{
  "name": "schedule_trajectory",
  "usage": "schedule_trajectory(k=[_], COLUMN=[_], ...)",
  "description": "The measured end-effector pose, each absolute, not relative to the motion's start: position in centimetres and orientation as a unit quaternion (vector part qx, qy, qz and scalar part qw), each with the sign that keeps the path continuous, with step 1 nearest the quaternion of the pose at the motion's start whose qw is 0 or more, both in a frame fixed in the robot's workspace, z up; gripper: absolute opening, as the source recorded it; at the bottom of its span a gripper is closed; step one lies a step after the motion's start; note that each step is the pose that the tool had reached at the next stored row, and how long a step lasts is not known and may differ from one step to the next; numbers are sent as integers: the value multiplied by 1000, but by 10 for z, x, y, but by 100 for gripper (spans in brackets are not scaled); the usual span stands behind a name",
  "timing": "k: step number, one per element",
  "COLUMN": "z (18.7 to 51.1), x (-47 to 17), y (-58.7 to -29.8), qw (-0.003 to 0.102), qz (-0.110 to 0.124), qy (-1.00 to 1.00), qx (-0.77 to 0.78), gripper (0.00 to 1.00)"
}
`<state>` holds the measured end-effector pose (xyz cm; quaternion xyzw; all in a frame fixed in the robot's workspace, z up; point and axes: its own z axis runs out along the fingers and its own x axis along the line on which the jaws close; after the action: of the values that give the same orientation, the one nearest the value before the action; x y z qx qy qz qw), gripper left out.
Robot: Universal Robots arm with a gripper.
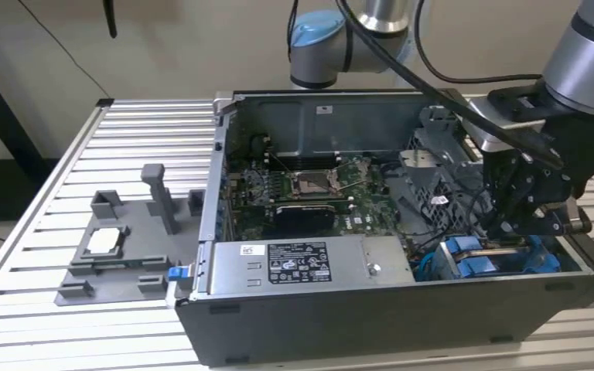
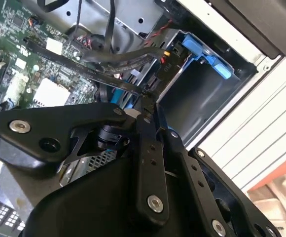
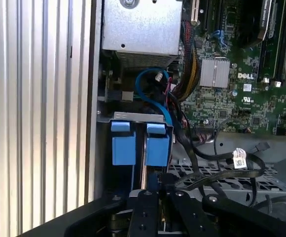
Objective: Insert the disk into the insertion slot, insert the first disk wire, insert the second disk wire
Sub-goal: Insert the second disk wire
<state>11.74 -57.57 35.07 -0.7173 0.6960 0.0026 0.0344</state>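
Observation:
My gripper [image 1: 513, 230] hangs inside the open computer case, just above the insertion slot [image 1: 544, 270] at the case's front corner on the exterior view's right. Two bright blue end tabs [image 1: 469, 259] show in the slot, also seen in the first wrist view [image 3: 123, 143]. The disk's silver body is hidden. In the second wrist view the gripper [image 2: 148, 103] is shut, its tips meeting on the end of a thin black flat wire [image 2: 108, 79]. Beside it an open grey bay [image 2: 202, 98] with blue parts looks hollow. A black connector [image 2: 165, 66] on red and orange leads hangs close by.
A silver power-supply box [image 1: 287, 263] fills the case's front, with the green motherboard [image 1: 308, 185] behind it. Loose black cables [image 3: 217, 153] lie across the cage's perforated top. A grey fixture [image 1: 111, 255] holding a small silver part stands on the slatted table at the exterior view's left.

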Motion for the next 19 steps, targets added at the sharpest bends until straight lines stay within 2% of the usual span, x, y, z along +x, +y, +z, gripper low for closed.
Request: schedule_trajectory(k=[5, 19], z=[349, 345], x=[118, 124], y=[-576, -576], qw=[41, 41], qz=[9, 9], qy=[706, 711], qx=[-707, -702], gripper=[16, 16])
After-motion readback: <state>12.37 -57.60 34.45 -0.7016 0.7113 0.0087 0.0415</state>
